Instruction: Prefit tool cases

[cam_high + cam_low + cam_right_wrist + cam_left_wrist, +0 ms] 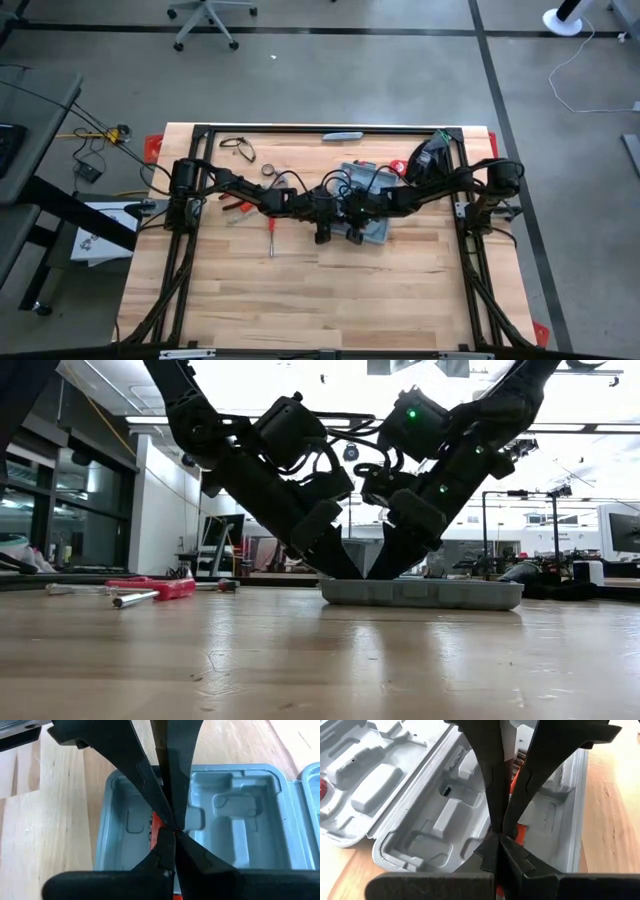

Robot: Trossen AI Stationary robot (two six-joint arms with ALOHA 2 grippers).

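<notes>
The blue-grey tool case (368, 186) lies open on the table's middle, both moulded halves up (430, 820) (235, 810). In the low view it lies flat on the wood (430, 593). My left gripper (499, 840) and my right gripper (171, 837) are both shut. Their tips meet over the left end of the case's near half (344, 213). A red-handled tool (521, 832) (157, 822) lies in that half, right under the tips. My left gripper slants down from the table's left, its shut fingertips (492, 851) at the red-handled tool in the case. The fingers hide the spot, so I cannot tell whether they pinch or touch it. My right gripper slants down from the table's right, its shut fingertips (162, 845) at the same tool's red part (156, 827). The fingers hide the meeting place, so I cannot tell whether it touches.
Red-handled tools (236, 208) and a screwdriver (268, 232) lie left of the case. A slim grey-blue bar (342, 136) lies at the far edge and a black object (430, 160) at the far right. The table's near half is bare wood (320, 300).
</notes>
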